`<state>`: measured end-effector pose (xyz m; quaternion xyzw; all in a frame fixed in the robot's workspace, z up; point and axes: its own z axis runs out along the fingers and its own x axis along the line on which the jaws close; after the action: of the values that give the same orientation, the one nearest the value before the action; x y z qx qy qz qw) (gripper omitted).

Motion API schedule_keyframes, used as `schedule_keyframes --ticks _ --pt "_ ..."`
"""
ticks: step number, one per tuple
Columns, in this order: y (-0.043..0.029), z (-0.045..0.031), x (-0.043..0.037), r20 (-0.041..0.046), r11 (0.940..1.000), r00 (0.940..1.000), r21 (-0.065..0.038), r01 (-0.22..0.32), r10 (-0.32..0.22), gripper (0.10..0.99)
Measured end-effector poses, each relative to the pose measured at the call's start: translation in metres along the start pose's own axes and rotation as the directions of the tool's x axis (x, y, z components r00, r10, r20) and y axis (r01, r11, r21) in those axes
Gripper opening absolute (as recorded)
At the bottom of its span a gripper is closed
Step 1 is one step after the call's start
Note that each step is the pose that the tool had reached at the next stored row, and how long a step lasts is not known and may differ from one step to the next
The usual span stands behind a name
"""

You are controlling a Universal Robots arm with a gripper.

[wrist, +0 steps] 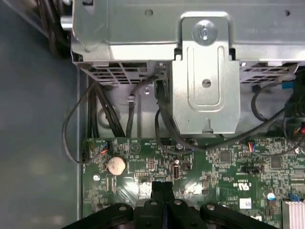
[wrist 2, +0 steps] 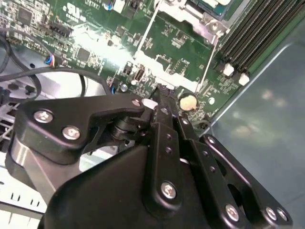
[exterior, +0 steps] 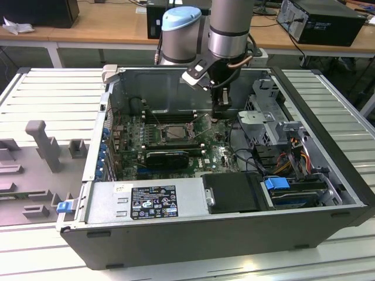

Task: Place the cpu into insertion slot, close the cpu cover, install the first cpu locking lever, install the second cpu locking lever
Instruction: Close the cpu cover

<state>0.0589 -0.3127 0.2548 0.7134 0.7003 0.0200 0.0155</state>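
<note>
The insertion slot [exterior: 174,132] is the square socket with a silvery rim in the middle of the green motherboard [exterior: 218,157]. The cpu cover [wrist 2: 206,23] seems to lie flat over it. A pale sliver inside the frame may be the cpu [wrist 2: 213,2]; I cannot tell for sure. Two thin silver locking levers [wrist 2: 144,33] [wrist 2: 208,59] stick out from the socket over the board. My gripper [exterior: 221,105] hangs to the exterior view's right of the socket, above the board. In both wrist views its black fingers [wrist 2: 159,93] [wrist: 162,187] are pressed together with nothing between them.
A round coin battery [wrist: 116,165] sits on the board close to the fingertips. Black memory slots [wrist 2: 252,33] run beside the socket. A metal drive cage [wrist: 205,86] with cables [wrist: 164,109] stands just past the board's edge. The power supply [exterior: 146,202] lies along the case's near wall.
</note>
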Motion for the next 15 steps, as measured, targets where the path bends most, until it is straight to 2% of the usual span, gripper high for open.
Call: schedule_keyframes --ticks 2,5,8,15 --pt "0.0042 0.0019 0.0001 0.0003 1.0 1.0 0.001 0.0 0.0 0.106" --pt "0.0049 0.0085 0.0001 0.0004 1.0 1.0 0.005 0.0 0.0 0.106" --pt "0.0025 0.0097 0.0 0.0008 0.9999 1.0 0.014 0.0 0.0 0.106" --pt "-0.0059 0.0094 -0.0001 0.0006 0.9999 1.0 0.015 0.0 0.0 0.106"
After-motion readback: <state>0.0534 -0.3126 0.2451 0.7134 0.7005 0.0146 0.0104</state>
